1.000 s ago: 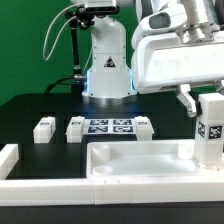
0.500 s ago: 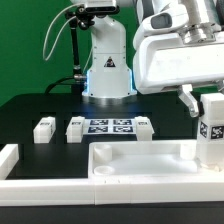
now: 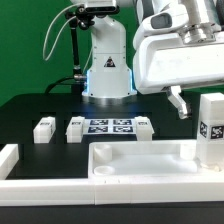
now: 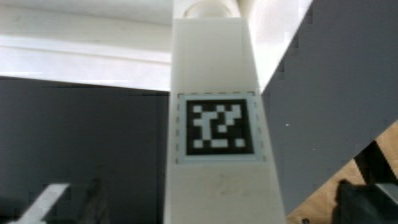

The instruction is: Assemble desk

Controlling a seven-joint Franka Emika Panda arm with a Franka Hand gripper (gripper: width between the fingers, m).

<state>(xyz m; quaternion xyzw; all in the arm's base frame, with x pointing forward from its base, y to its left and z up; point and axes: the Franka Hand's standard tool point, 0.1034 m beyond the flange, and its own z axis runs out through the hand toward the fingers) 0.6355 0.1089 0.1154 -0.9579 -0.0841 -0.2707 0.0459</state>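
One leg [image 3: 211, 130] stands upright in your exterior view, its long axis vertical and its tag facing the camera. It sits at the desk top's [image 3: 130, 160] corner on that view's right, just beside the one visible finger [image 3: 180, 102] of the claw [image 3: 197, 98], while three more legs [image 3: 44, 128] [image 3: 75, 128] [image 3: 143, 126] lie on the dark surface [image 3: 30, 110] by the marker board [image 3: 108, 127]. In your wrist view the leg [image 4: 217, 120] runs lengthwise through the frame, tag toward the lens, yet the claw is spread, not pinching it.
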